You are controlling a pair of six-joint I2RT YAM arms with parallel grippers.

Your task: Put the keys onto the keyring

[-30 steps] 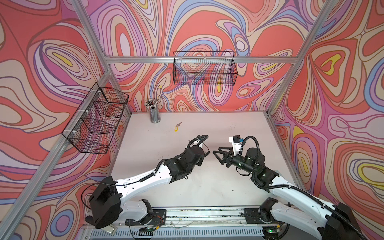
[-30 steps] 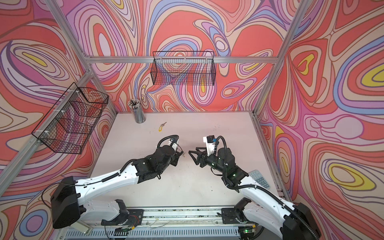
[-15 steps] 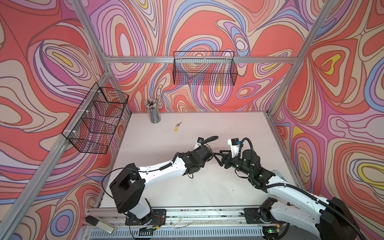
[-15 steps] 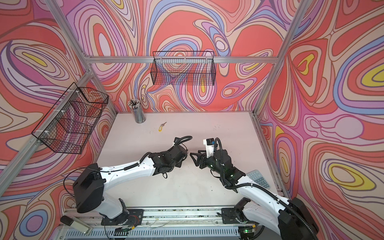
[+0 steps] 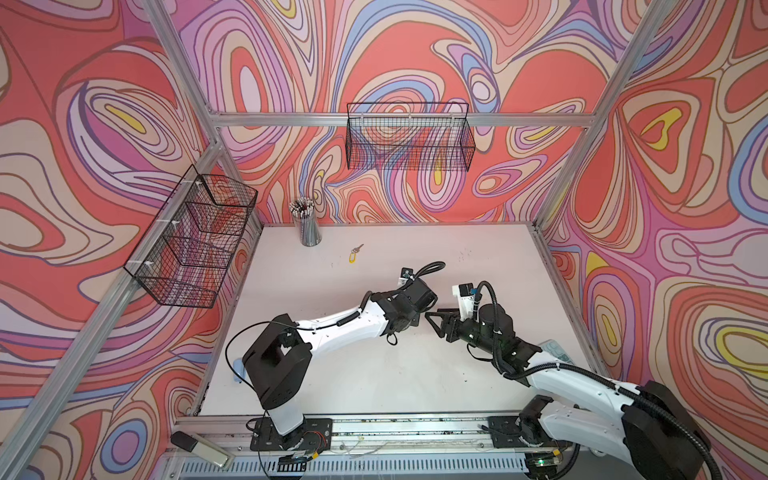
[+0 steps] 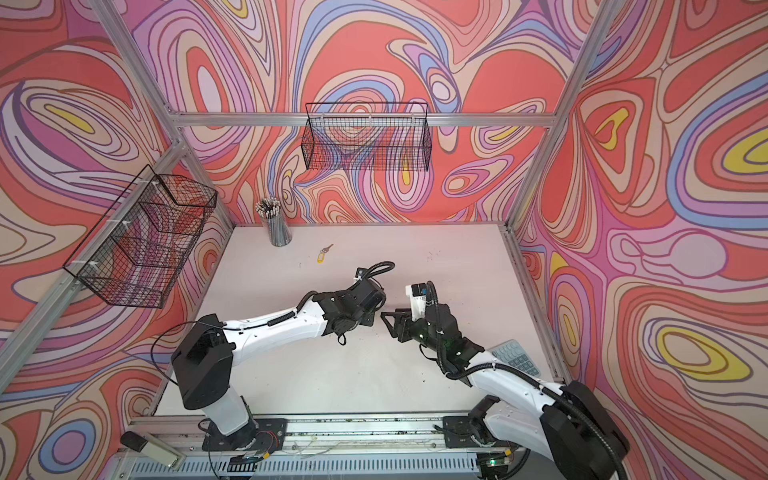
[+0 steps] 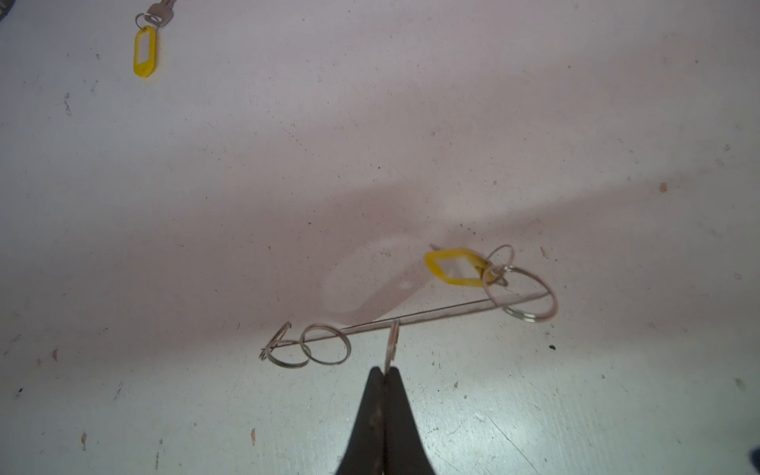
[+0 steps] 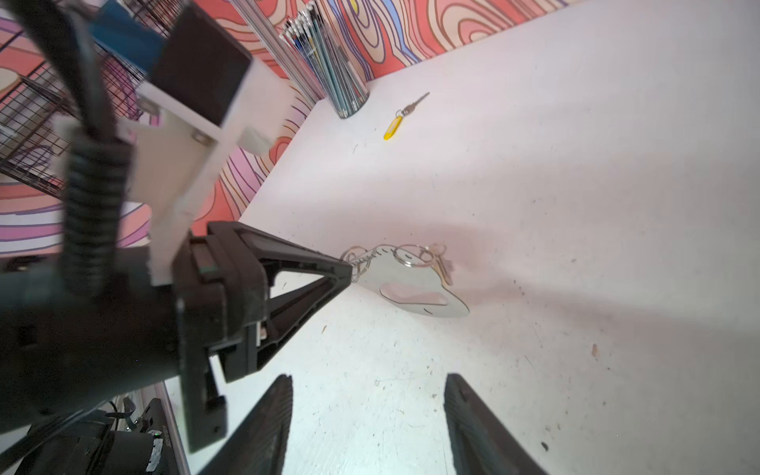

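The left tool (image 7: 384,376) is clamped on one of the small wire rings along the edge of the keyring (image 8: 390,273), near the middle of the counter (image 5: 374,374). The plate stands tilted. Whether its lower edge touches the counter cannot be told. The left wrist view catches it edge-on, as a thin line with loose rings at both ends.

One key (image 7: 452,267), with its yellow tag, hangs from a larger ring at the end of the keyring farther from the clamped ring. The second key (image 5: 355,254) lies flat on the counter with its yellow tag, well apart from the keyring and near the pencil cup (image 5: 307,230) at the back.

The right tool (image 8: 369,377) has its fingers spread apart and holds nothing. It points at the keyring from close by, and in both top views it faces the left arm's wrist almost tip to tip.
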